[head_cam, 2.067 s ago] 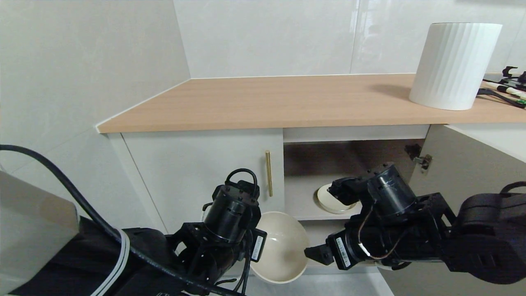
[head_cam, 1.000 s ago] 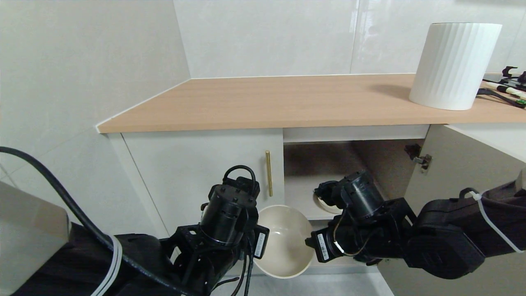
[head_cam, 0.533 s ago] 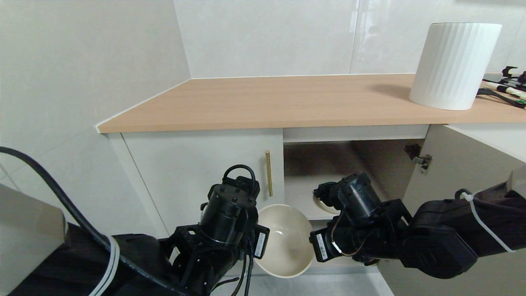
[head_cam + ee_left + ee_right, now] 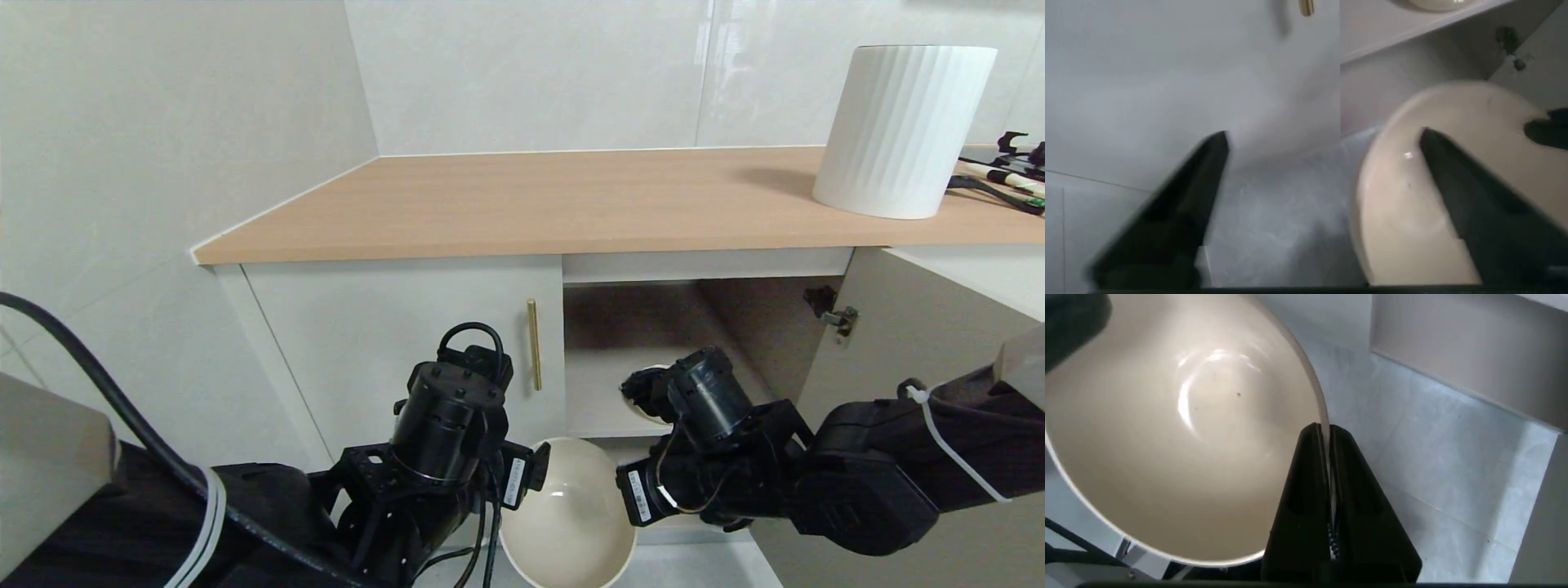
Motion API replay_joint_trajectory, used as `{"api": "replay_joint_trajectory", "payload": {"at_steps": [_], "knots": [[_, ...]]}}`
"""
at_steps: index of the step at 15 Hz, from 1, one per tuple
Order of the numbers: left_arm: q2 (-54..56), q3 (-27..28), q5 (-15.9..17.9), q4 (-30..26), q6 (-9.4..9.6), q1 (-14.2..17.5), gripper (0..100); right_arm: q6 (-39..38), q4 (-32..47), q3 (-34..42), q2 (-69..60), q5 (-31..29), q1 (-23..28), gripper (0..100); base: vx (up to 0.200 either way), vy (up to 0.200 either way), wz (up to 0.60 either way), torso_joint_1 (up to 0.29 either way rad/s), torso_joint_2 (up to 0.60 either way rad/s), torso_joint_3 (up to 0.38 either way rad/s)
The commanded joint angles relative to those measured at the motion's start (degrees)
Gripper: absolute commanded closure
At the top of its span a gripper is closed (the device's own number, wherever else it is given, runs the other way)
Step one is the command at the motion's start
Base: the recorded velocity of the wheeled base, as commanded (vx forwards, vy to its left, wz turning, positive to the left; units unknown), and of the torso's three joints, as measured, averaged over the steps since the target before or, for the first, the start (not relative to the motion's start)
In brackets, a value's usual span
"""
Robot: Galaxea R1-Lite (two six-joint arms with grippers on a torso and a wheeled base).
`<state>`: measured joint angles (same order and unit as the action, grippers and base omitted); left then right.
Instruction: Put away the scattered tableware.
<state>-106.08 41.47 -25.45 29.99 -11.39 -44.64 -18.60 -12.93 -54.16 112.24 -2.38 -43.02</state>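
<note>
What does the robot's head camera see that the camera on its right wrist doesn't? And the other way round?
Head view extras: the wooden counter, the ribbed white container standing on it, the gold handle on the closed door, and the open cabinet beside that door. Right wrist view extras: a close look at the right gripper, its jaws pinching the rim of the bowl, one inside and one outside. Shared: the cream bowl, its hollow side facing each camera.
</note>
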Motion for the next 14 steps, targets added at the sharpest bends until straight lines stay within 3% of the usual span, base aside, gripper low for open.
{"api": "replay_joint_trajectory", "payload": {"at_steps": [1,5,10,14], "knots": [[1.0,0.0,-0.2,0.0,-0.04,0.0,0,0.0,-0.1,-0.5,0.8,-0.1,0.8,100,0.0,0.0,0.0,0.0,0.0,0.0],[1.4,0.1,-1.2,0.0,-0.04,0.0,0,-0.1,0.2,-4.5,5.5,-4.0,6.8,100,0.0,0.0,0.0,0.0,0.0,0.0],[1.3,0.1,-1.2,0.0,-0.04,0.0,0,-7.4,0.5,-12.7,12.0,-6.4,16.3,100,0.0,0.0,0.0,0.0,0.0,0.0],[1.1,0.1,-1.2,0.0,-0.04,0.0,0,-10.4,0.5,-19.3,16.8,-8.9,20.4,100,0.0,0.0,0.0,0.0,0.0,0.0]]}}
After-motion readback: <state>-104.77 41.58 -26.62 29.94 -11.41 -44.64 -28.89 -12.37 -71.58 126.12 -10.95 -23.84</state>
